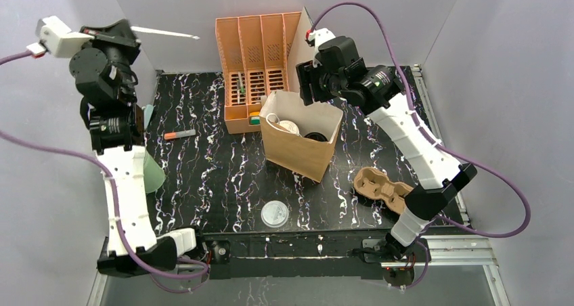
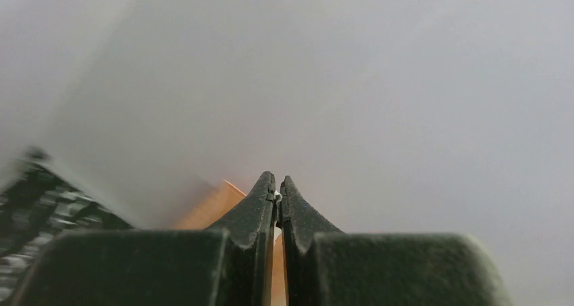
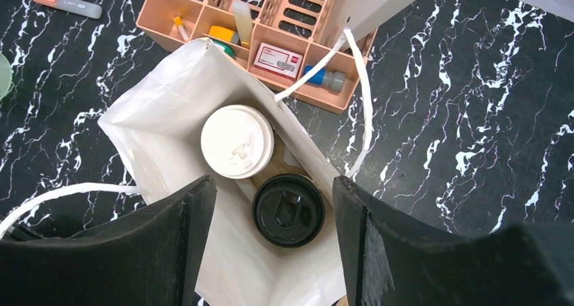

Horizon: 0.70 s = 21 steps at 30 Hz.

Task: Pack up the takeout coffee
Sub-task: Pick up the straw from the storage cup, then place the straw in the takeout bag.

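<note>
The takeout coffee, a cup with a black lid (image 3: pixel 288 210), stands upright inside the open brown paper bag (image 3: pixel 156 137), beside a white-lidded cup (image 3: pixel 237 141). From the top view its black lid (image 1: pixel 315 136) shows in the bag (image 1: pixel 298 150). My right gripper (image 3: pixel 272 184) hangs open directly above the bag's mouth, holding nothing; from above the gripper (image 1: pixel 313 93) sits at the bag's far edge. My left gripper (image 1: pixel 130 28) is raised high at the far left, shut on a thin white straw (image 1: pixel 166 32) that points right. Its fingertips (image 2: pixel 278 184) pinch a sliver of white.
An orange desk organizer (image 1: pixel 260 62) stands just behind the bag. A cardboard cup carrier (image 1: pixel 382 184) lies at the right, a flat white lid (image 1: pixel 274 214) near the front edge, a marker (image 1: pixel 179 135) and a green cup (image 1: pixel 152 167) at the left.
</note>
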Available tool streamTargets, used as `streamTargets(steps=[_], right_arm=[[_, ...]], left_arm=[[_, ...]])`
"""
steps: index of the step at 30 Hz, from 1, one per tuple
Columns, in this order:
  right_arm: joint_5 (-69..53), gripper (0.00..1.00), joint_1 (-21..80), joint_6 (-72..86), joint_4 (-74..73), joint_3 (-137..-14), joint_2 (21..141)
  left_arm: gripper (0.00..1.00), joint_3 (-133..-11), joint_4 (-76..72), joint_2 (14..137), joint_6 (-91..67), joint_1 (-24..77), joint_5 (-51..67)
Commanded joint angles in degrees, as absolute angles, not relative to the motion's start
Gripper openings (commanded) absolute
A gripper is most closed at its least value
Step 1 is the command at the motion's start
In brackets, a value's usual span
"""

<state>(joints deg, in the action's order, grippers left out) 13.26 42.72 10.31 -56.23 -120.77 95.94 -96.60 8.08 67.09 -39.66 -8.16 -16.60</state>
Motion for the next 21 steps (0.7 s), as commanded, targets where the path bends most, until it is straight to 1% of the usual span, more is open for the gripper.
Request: streamTargets(steps=[1,4,7,14,21], right_arm=[[16.59,0.71,42.45,10.03,-52.27,-120.00,92.19],[22.54,0.70,42.45,10.16,-50.02,-117.92,89.83],[27.64,0.68,42.52,10.17,-46.29,-114.22,86.46],[32.36,0.67,42.51,10.16,-42.88,-110.44,83.11],[32.11,0.68,42.45,10.29,-41.99,-109.27,82.37]], left_arm=[[0.00,-95.78,2.14,74.19,-60.19,-8.22,10.02],[0.00,-95.34,0.29,77.73,-66.31,-6.51,21.37],[0.00,-93.36,-1.83,78.46,-66.70,-2.68,25.95],[0.00,-85.88,-5.06,78.12,-65.46,9.04,29.26],[0.00,-80.02,-5.41,76.83,-61.50,13.93,25.82]])
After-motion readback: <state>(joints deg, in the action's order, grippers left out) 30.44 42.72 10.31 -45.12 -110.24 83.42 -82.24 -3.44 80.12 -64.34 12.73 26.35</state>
